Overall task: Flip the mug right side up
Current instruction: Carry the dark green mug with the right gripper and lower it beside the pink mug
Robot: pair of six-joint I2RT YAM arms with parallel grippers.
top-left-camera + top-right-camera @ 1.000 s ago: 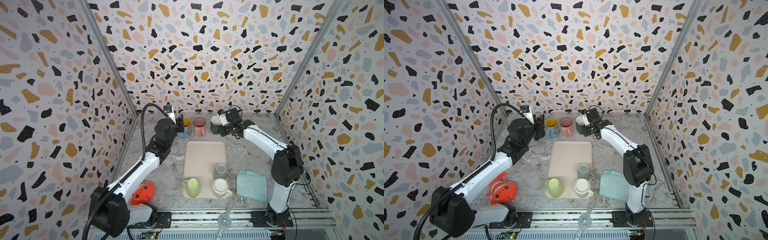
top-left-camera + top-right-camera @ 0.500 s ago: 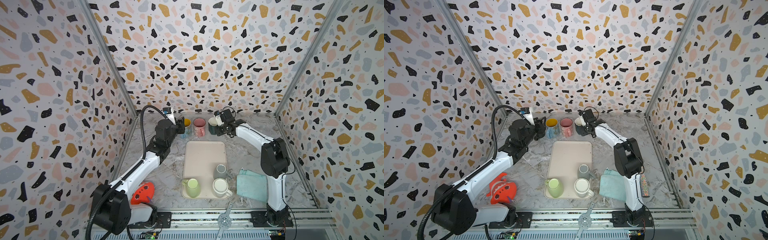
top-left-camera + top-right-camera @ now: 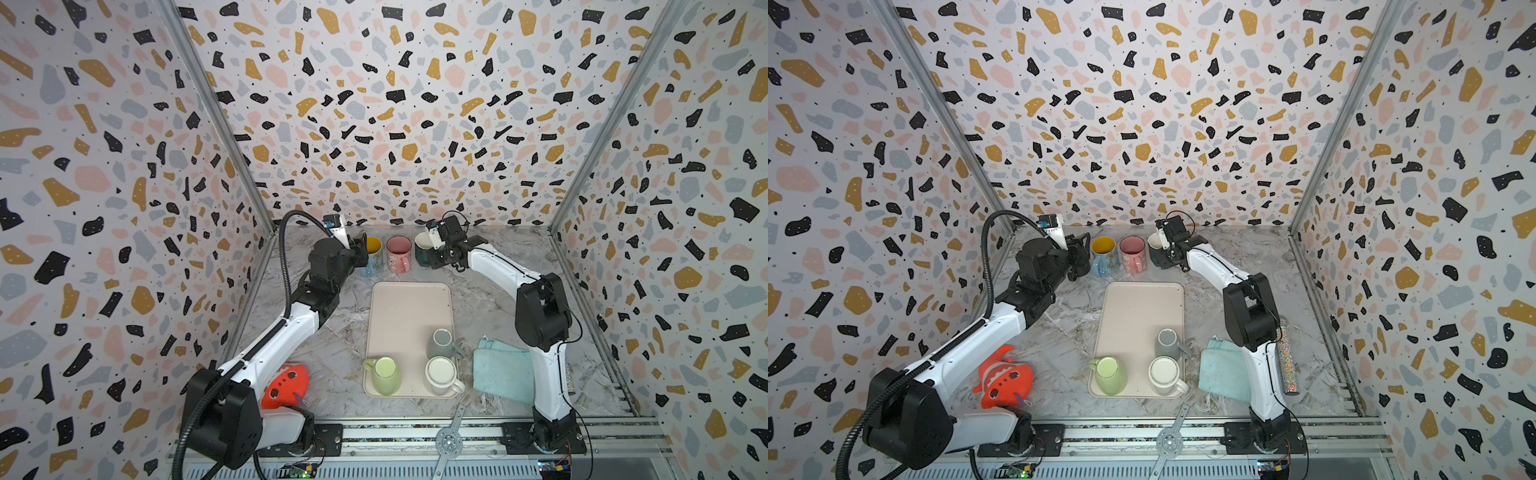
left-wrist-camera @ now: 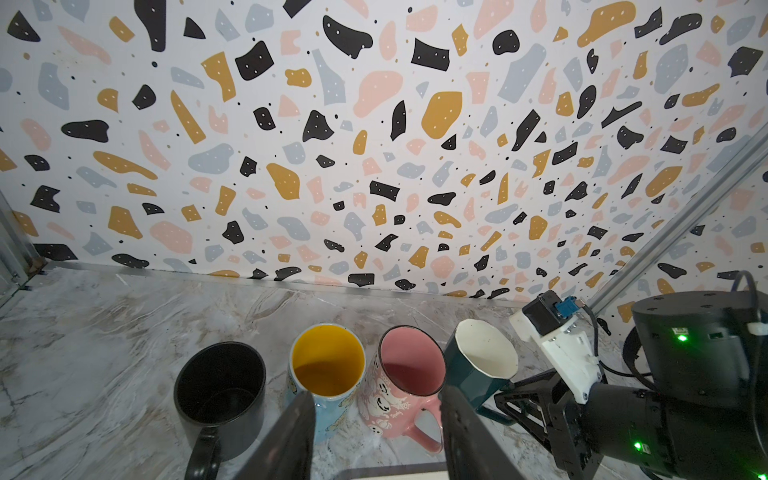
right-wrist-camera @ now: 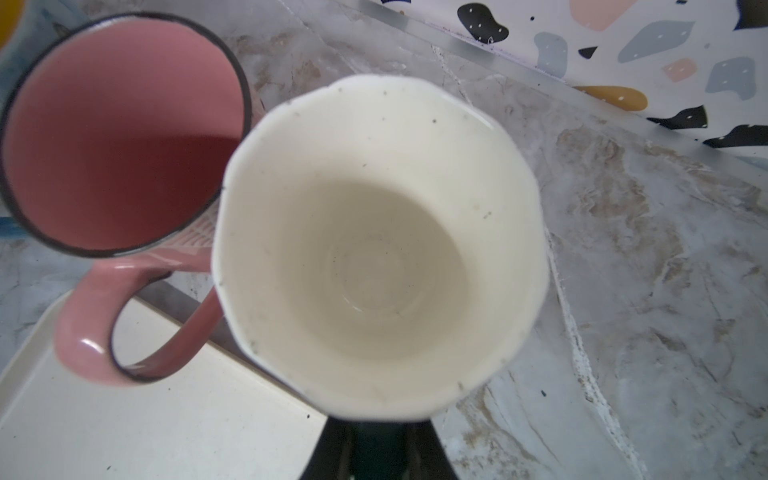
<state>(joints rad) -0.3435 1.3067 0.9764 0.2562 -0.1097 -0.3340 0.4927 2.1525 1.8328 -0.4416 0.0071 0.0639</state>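
1. At the lower left of both top views, an orange fish toy (image 3: 286, 384) is seen lying on the marble table (image 3: 340, 332), beside the left arm's base.
2. At the lower centre, a cream tray (image 3: 409, 291) is laid lengthwise. On its near end a green mug (image 3: 385, 376) and a white mug (image 3: 442, 376) are stood side by side, with a grey mug (image 3: 441, 343) just behind the white one.
3. Just right of the tray, a crumpled teal cloth (image 3: 503, 374) is spread. In a top view, a glittery tube (image 3: 1285, 361) is shown beyond it, beside the right arm.
4. Past the tray's far edge, at mid-frame, a row of mugs is lined up near the back wall. A blue mug with a yellow inside (image 3: 373, 253) and a pink mug (image 3: 398, 253) are stood upright and close together.
5. A black mug (image 4: 220, 386) is made out best in the left wrist view. It is stood upright next to the blue mug, on the side away from the pink one.
6. The left gripper (image 3: 360, 251) is held at the left end of this row. Its fingers are spread apart and nothing is gripped between them.
7. At the right end of the row, just beside the pink mug, the dark green mug (image 3: 423, 249) is found. It is tilted, with its white-lined mouth turned upward.
8. The right gripper (image 3: 440, 259) is clamped on this mug low at its handle side. Whether the base touches the table cannot be settled from these views.
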